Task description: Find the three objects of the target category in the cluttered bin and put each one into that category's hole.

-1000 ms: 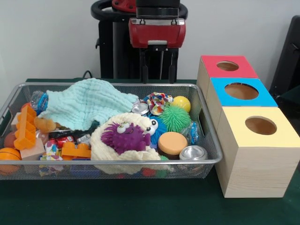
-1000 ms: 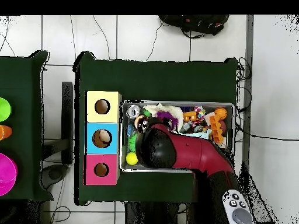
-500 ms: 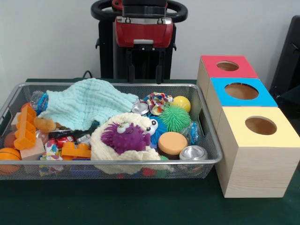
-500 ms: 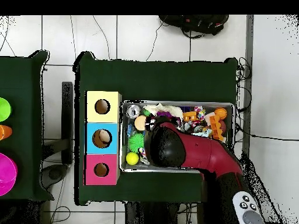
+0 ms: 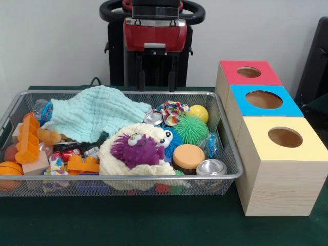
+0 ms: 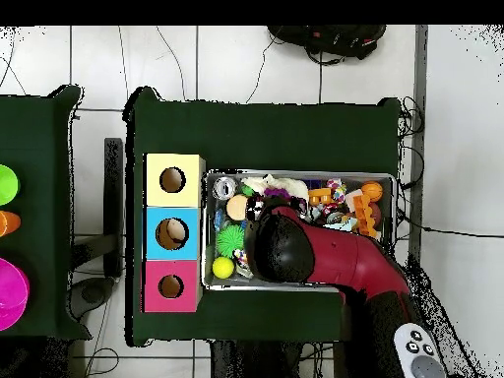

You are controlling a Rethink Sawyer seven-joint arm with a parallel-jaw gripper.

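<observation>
Front view shows you the end effector hanging above the far rim of the wire mesh bin, its two black fingers spread wide with nothing between them, which suits a search pass rather than a carry. You have the arm parked high, probably so it clears the clutter before a pick is chosen. Inside the bin, a mint cloth drapes over the left-centre and may hide things beneath it. A purple spiky toy sits on a cream fluffy cloth near the front. Toward the right lie a green spiky ball, a yellow ball, an orange disc and a small metal tin; orange building blocks crowd the left end. Beside the bin on the green tabletop stand three wooden boxes with round holes, topped red, blue and yellow. Overhead, the blue box seems to hold something already; the target category you cannot tell from here.
</observation>
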